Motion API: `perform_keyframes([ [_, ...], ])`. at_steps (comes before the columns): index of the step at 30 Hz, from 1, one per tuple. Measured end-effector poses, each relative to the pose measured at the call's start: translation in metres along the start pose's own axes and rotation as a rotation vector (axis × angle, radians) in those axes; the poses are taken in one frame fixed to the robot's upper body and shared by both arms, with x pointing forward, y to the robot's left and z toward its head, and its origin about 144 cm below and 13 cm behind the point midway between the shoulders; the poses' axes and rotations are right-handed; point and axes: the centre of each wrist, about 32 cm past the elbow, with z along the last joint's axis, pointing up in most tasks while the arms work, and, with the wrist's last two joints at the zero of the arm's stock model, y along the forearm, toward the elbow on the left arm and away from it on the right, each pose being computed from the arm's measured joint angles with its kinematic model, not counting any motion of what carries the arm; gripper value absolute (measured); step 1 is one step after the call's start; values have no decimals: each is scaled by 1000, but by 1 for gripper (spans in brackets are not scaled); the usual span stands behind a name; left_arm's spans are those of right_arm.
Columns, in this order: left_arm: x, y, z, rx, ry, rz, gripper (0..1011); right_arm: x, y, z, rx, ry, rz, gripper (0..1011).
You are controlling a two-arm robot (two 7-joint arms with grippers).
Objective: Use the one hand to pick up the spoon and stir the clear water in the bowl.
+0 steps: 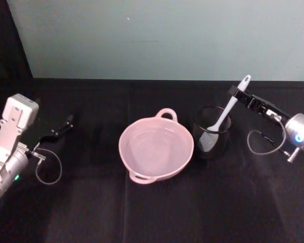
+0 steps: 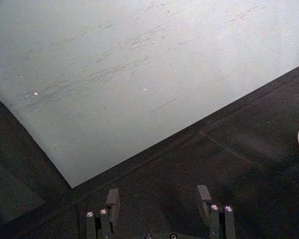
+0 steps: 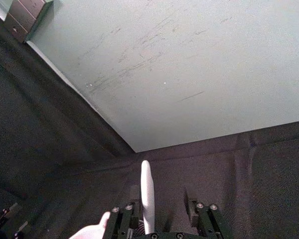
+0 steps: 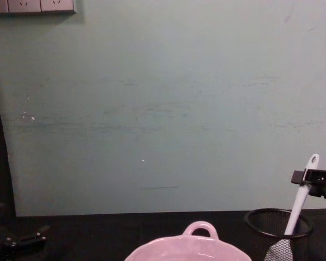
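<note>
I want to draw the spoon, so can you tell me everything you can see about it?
The spoon is slim, white and looks like plastic. Its long handle has a small hole at the tip. It stands tilted in the black mesh cup, wide blade down inside, handle sticking up past the rim, just right of the pink bowl. The right gripper has its open fingers either side of the upper handle.

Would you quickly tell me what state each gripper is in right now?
Left gripper: open, holding nothing.
Right gripper: open, straddling the spoon handle, not yet clamped.
</note>
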Motion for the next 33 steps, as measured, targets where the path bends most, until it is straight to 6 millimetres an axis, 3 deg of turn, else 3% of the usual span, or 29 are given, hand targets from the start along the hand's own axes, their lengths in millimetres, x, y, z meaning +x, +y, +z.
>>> perform_keyframes([
  [13, 0, 0, 0, 0, 0, 0, 1011, 0, 0, 0, -1, -1, -1, 165],
  [26, 0, 0, 0, 0, 0, 0, 1011, 0, 0, 0, -1, -1, -1, 130],
  [33, 0, 0, 0, 0, 0, 0, 1011, -15, -10, 8, 39, -119, 30, 129],
])
